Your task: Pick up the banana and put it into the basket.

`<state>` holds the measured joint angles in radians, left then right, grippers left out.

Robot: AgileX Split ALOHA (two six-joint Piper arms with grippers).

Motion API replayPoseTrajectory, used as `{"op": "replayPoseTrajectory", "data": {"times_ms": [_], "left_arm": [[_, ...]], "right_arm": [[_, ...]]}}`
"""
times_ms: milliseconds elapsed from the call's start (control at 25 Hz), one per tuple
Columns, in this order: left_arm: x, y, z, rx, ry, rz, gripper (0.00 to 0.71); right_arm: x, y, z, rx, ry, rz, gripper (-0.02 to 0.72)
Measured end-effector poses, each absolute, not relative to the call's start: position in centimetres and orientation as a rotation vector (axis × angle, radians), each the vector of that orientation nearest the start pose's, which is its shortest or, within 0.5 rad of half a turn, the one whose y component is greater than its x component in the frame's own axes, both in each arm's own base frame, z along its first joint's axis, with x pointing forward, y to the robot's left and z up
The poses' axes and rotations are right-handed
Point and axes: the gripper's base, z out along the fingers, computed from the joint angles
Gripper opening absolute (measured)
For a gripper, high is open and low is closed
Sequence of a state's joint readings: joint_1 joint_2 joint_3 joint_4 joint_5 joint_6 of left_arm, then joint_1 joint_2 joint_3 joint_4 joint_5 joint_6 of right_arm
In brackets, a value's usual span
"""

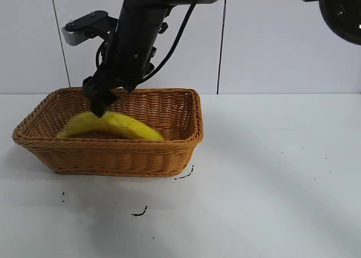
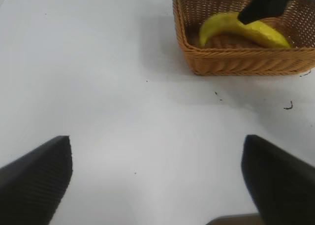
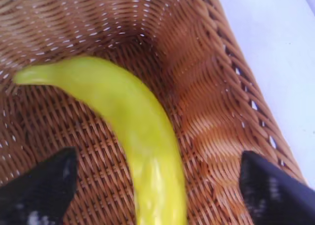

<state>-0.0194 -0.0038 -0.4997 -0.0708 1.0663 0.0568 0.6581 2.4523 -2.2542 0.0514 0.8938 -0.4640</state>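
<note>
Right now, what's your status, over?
Right gripper open, low over the basket, straddling the banana. Banana lying inside basket. Left gripper open, parked over bare table. Nothing in the way.

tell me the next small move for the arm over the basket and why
Probably lift the right gripper straight up and clear of the basket. The banana already lies on the basket's floor, and the wrist view shows the jaws spread wide on either side of it, not clamping it. The left gripper hangs open over bare table, away from the basket, and need not move.
</note>
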Motion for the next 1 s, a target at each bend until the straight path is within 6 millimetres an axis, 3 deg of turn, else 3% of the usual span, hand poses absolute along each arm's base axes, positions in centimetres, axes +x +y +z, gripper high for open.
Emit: {"op": "replayPoseTrajectory", "data": {"times_ms": [200,520,760,1000], "left_arm": [[-0.6,-0.6,27.7,0.082,2.043,-0.061,0.693],[-0.6,-0.6,27.7,0.082,2.044,-0.061,0.693],[-0.6,-0.6,27.7,0.082,2.044,-0.061,0.693],[-0.6,-0.6,27.7,0.082,2.044,-0.061,0.693]], "right_arm": [[42.5,32.4,21.5,-1.130,2.333,0.201,0.690],[43.9,27.5,24.6,-0.818,2.517,0.224,0.690],[47.2,20.0,24.4,-0.572,2.641,0.175,0.690],[49.5,10.7,24.1,-0.327,2.748,0.109,0.690]]}}
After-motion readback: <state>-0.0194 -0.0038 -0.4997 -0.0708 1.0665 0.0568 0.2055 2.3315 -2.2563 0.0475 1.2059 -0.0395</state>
